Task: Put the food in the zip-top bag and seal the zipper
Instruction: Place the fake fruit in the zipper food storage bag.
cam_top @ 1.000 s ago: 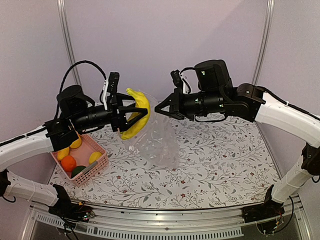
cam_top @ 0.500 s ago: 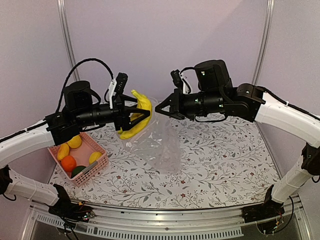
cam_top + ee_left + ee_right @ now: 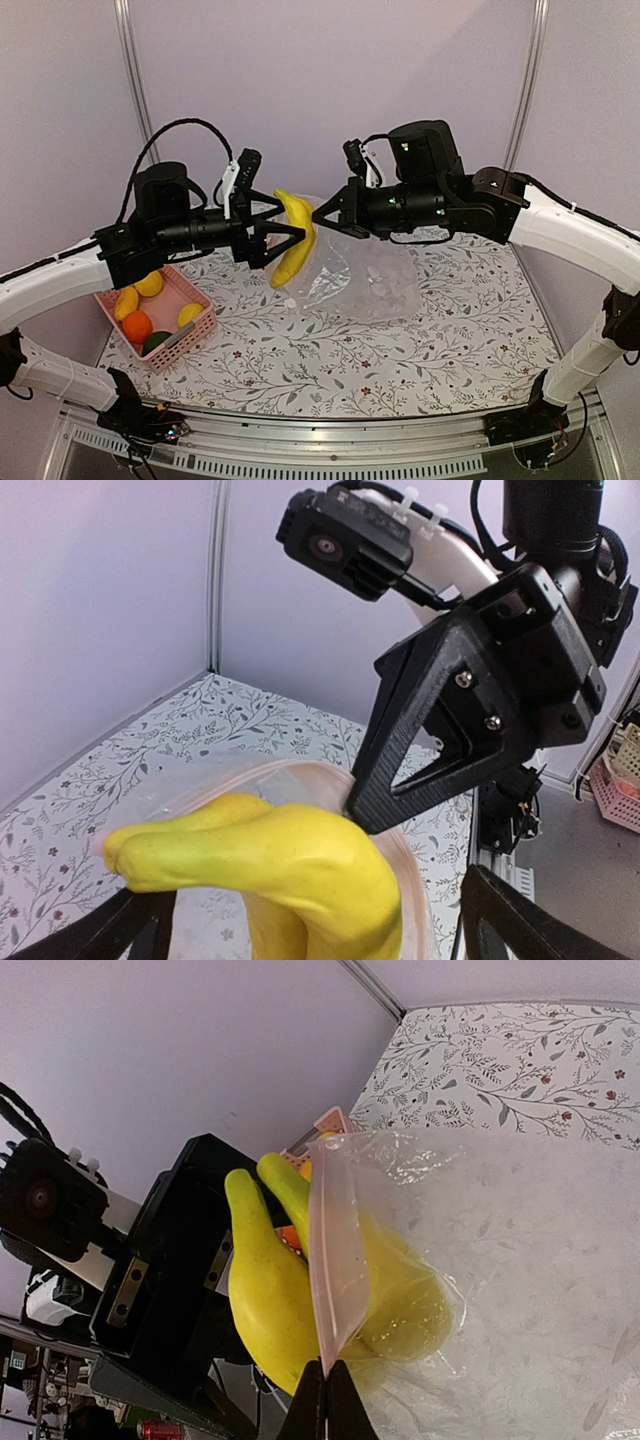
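The banana bunch (image 3: 295, 238) sits in the middle of the top view, between the two arms and above the desk (image 3: 450, 340). Its long axis runs roughly up and down there, curved, with the lower end pointing at the desk. In the right wrist view it is partway through the mouth of the zip-top bag (image 3: 375, 285). The fat part shows behind the clear plastic, while the stem ends poke out on the side of the left arm.

The left gripper (image 3: 285, 245) has its fingers spread wide on either side of the bunch. In its own wrist view one finger is well apart from the fruit and the other sits just under a tip, so I judge it grips nothing. The right gripper (image 3: 318, 214) is closed tight on the bag's mouth edge, pinching the pinkish zipper (image 3: 335, 1260) strip and holding that edge up. The rest of the bag drapes down to the desk right of centre.

The relation that matters is that the banana lies straight ahead of the left gripper, across the mouth rim, with the bag's depth beyond it to the right. The left arm is the nearer one for nudging it deeper.

In the lower left of the top view, the pink basket (image 3: 185, 340) holds more food: an orange (image 3: 137, 325), a dark green piece (image 3: 157, 342) and yellow pieces (image 3: 150, 285). By my judgement the task is partly done.
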